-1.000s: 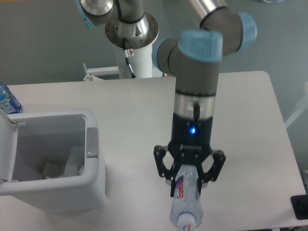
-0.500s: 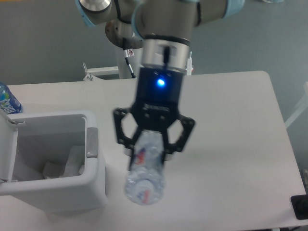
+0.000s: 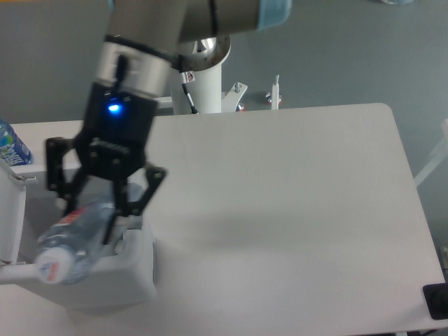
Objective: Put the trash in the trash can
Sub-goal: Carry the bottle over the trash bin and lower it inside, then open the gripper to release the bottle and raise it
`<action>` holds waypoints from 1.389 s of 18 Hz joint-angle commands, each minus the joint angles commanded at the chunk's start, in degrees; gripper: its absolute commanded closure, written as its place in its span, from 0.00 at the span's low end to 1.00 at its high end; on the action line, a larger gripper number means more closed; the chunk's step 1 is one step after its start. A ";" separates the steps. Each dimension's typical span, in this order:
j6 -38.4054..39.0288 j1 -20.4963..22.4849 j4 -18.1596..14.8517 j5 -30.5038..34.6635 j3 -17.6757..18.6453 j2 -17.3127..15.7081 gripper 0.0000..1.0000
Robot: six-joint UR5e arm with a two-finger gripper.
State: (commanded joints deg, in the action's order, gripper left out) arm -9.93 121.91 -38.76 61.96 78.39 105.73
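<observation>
My gripper [image 3: 94, 213] is shut on the crushed clear bottle [image 3: 70, 241], the trash with a red-and-purple label. It holds the bottle high over the open white trash can [image 3: 133, 280] at the left of the table. The bottle lies tilted, its cap end pointing toward the lower left. The gripper and bottle cover most of the can's inside, so whatever lies in it is hidden. The can's lid [image 3: 8, 217] stands open at its left side.
An intact blue-labelled water bottle [image 3: 10, 145] stands at the table's far left edge behind the can. The robot's white base post [image 3: 203, 87] rises at the table's back edge. A dark object [image 3: 437, 301] sits at the lower right corner.
The arm has swung left across the table with the bottle in its grip, from the front middle of the table to above the trash can.
</observation>
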 joint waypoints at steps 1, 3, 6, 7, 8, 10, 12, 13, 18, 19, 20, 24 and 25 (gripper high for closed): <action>-0.09 -0.53 0.00 0.00 0.70 0.00 0.45; -0.09 -1.06 0.00 0.00 2.37 0.00 0.45; -0.26 -1.41 0.00 0.09 3.61 0.00 0.24; -0.70 -1.41 0.00 0.26 3.52 0.00 0.00; -0.62 -1.41 0.00 0.26 3.52 -0.26 0.00; -0.09 -1.33 0.00 0.26 3.44 -1.14 0.00; -0.26 -0.98 -0.09 0.26 3.52 -1.49 0.00; -0.26 -0.45 -0.09 0.18 3.61 -1.50 0.00; -0.18 6.39 -0.09 0.26 3.26 -2.98 0.00; -0.18 8.15 -0.09 0.26 3.00 -3.51 0.00; 0.00 9.56 -0.26 0.52 3.17 -3.95 0.00; -0.17 13.95 -1.14 9.99 4.13 -8.17 0.00; -0.70 14.58 -1.49 11.93 4.23 -8.78 0.00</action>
State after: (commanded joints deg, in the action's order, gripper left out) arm -10.63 136.49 -40.25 73.90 82.62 96.95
